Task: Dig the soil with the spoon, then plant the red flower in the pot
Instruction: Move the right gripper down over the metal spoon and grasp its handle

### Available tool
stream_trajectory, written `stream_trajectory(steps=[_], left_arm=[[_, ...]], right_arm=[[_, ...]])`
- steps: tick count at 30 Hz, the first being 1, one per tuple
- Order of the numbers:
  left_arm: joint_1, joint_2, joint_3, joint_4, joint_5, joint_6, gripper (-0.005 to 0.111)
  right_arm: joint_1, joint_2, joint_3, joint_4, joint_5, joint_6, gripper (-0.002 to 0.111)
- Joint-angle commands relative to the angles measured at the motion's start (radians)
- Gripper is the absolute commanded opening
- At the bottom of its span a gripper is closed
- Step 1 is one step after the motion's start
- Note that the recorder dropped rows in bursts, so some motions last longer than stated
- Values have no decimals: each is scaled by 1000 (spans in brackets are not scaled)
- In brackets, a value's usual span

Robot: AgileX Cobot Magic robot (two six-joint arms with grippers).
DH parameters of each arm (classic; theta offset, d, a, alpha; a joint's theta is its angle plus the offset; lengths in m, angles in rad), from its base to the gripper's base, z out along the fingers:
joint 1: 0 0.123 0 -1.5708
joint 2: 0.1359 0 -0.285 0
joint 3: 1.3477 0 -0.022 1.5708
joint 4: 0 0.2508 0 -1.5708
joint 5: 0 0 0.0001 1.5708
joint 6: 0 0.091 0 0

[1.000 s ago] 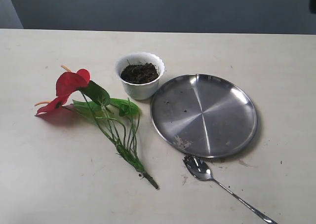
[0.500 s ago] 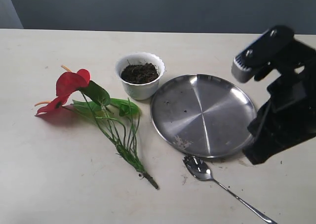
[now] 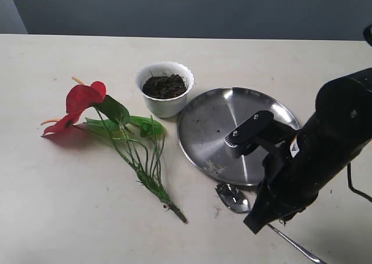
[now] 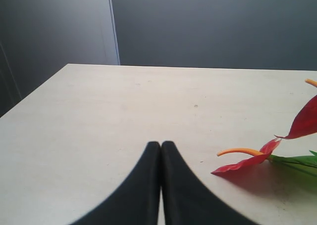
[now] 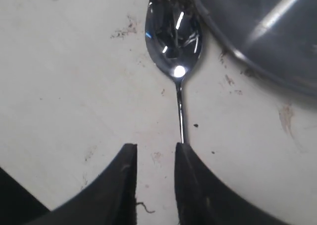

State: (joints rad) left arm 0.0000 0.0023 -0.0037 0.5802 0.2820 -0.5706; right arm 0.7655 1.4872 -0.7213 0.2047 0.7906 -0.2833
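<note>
The steel spoon (image 3: 232, 197) lies on the table in front of the plate, bowl toward the plate; its handle runs under my right arm. My right gripper (image 5: 155, 150) hangs open just above the spoon (image 5: 174, 34), the handle passing beneath one finger, nothing between the fingers. The white scalloped pot (image 3: 165, 89) holds dark soil (image 3: 164, 86). The red flower (image 3: 81, 101) lies flat left of the pot, stems pointing toward the front. My left gripper (image 4: 160, 144) is shut and empty over bare table, beside a red bloom (image 4: 247, 161); it is out of the exterior view.
A large round steel plate (image 3: 239, 135) lies right of the pot, its rim close to the spoon's bowl; the plate's edge (image 5: 257, 36) shows in the right wrist view. Soil crumbs and smears dot the table around the spoon.
My right arm has come in from the right and dropped down over the spoon's handle; a second ago it was higher up. The flower, pot, plate and spoon have not moved.
</note>
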Motion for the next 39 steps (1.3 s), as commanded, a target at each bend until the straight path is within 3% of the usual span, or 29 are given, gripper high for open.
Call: stream_trajectory(steps=[1, 39], left_arm=[[1, -2, 4, 0, 2, -2, 0], [1, -2, 4, 0, 2, -2, 0]], right_arm=[[4, 49, 3, 10, -10, -14, 27], [4, 268, 3, 6, -89, -15, 27]])
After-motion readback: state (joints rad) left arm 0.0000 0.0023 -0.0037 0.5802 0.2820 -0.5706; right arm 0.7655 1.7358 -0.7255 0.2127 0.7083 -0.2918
